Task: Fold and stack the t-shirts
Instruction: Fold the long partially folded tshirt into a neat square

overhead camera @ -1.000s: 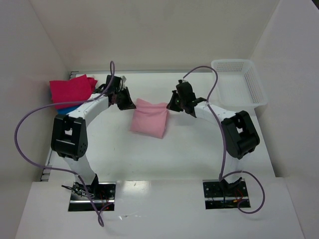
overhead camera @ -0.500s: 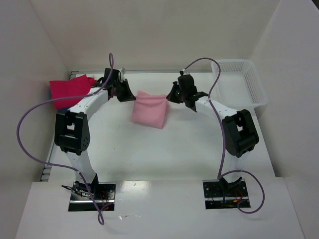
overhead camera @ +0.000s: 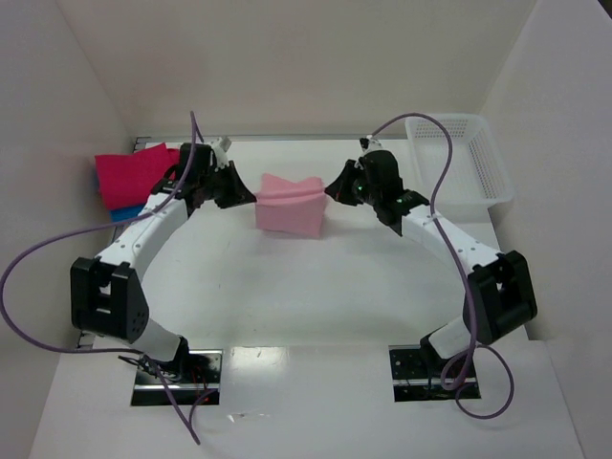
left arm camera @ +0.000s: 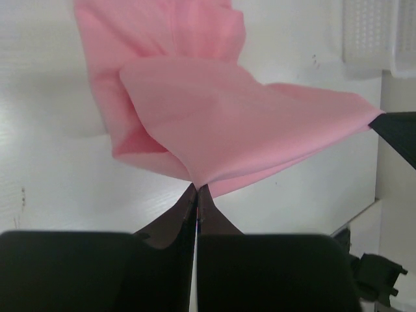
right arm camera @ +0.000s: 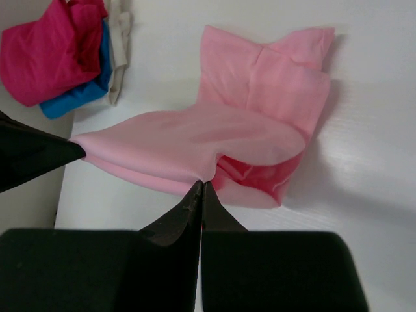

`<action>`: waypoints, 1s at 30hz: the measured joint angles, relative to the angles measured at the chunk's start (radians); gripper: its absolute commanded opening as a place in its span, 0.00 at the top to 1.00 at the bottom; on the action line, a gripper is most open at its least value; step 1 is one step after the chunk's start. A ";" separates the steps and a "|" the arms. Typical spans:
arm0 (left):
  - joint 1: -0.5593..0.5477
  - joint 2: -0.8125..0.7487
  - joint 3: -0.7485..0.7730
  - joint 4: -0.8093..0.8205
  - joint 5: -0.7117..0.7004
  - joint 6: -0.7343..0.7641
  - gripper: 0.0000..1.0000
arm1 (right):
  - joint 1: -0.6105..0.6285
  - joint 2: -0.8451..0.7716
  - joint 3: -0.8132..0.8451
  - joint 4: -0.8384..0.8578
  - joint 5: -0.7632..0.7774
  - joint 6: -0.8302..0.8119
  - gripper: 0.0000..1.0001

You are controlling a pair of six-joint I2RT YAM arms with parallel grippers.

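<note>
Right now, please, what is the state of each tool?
Left tool: closed, holding the soft light pink cloth t-shirt by its edge.
Right tool: closed, holding the same t-shirt at another spot.

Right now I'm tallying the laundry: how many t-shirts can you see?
3: the light pink t-shirt mid-table; the magenta t-shirt at the far left, lying on the blue t-shirt. A whitish cloth beside that stack may be another.

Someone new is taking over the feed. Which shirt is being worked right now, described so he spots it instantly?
On the white table, look at the far middle, between the left gripper and right gripper. The light pink cloth t-shirt lies there, an edge pinched by each. It is the only pale pink piece; the folded magenta t-shirt and blue t-shirt sit stacked far left.
</note>
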 measured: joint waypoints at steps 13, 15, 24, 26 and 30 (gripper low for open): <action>-0.025 -0.151 -0.083 -0.011 -0.021 -0.004 1.00 | 0.012 -0.076 -0.072 -0.012 -0.013 0.012 1.00; -0.024 -0.141 -0.059 -0.009 -0.031 -0.004 1.00 | 0.012 -0.063 -0.040 -0.018 -0.002 0.006 1.00; 0.013 0.105 0.113 0.050 -0.067 -0.004 1.00 | 0.004 0.159 0.149 -0.002 0.043 -0.026 1.00; 0.016 0.185 0.152 0.052 -0.068 -0.004 1.00 | -0.006 0.228 0.174 -0.002 0.047 -0.028 1.00; 0.022 0.339 0.246 0.052 -0.061 -0.004 1.00 | -0.031 0.352 0.216 -0.003 0.048 -0.028 1.00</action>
